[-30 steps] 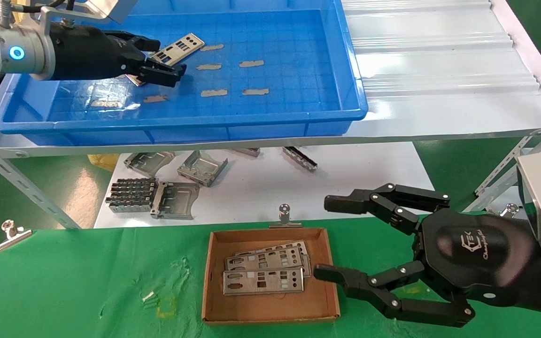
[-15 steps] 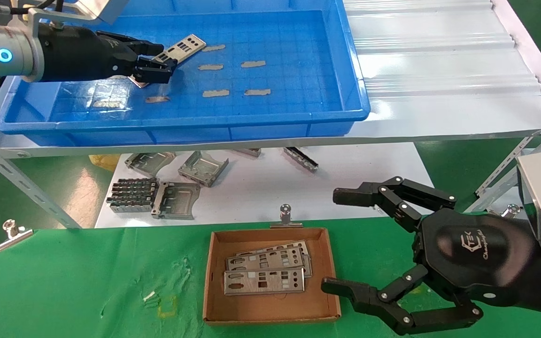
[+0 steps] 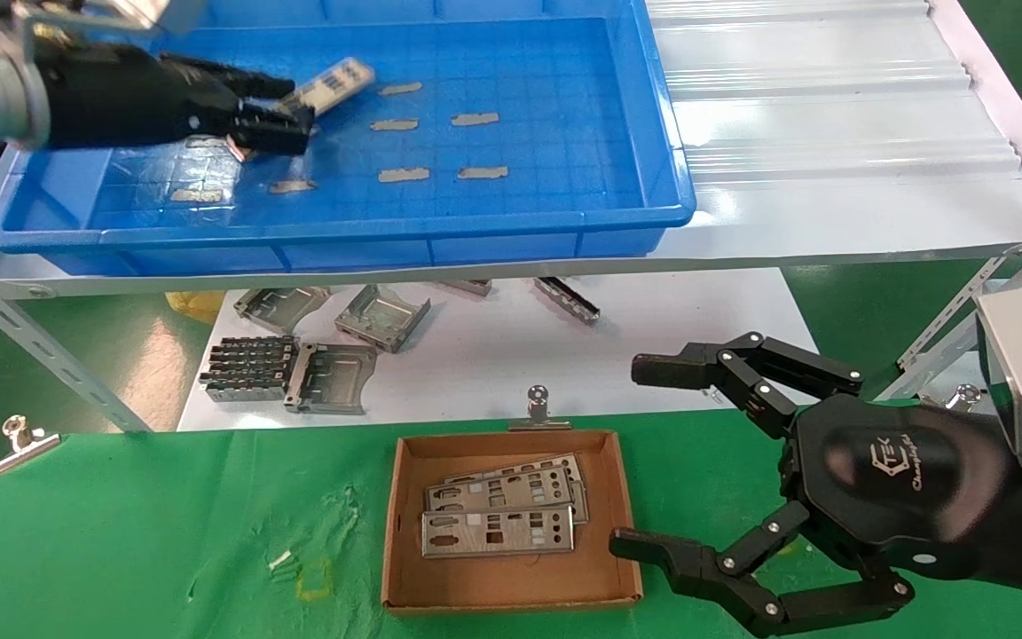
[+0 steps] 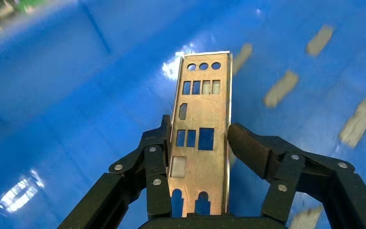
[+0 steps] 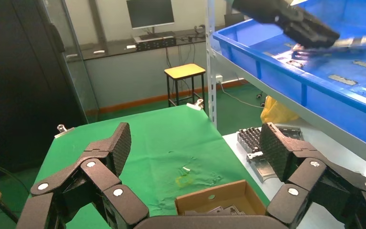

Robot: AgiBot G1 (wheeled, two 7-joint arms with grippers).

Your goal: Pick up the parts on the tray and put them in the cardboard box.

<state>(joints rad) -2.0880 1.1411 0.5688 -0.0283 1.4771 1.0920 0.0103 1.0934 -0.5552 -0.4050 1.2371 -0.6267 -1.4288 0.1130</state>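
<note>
Over the tray (image 3: 475, 222), my left gripper (image 3: 285, 120), closed on a part (image 3: 334, 82), is now lifting it up, while my open right gripper (image 3: 653, 461) is waiting beside the cardboard box.

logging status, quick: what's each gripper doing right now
Left gripper: shut on a metal plate, over the blue tray.
Right gripper: open, holding nothing, beside the cardboard box.

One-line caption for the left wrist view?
Left gripper fingers clasp a punched metal plate above the blue tray.
</note>
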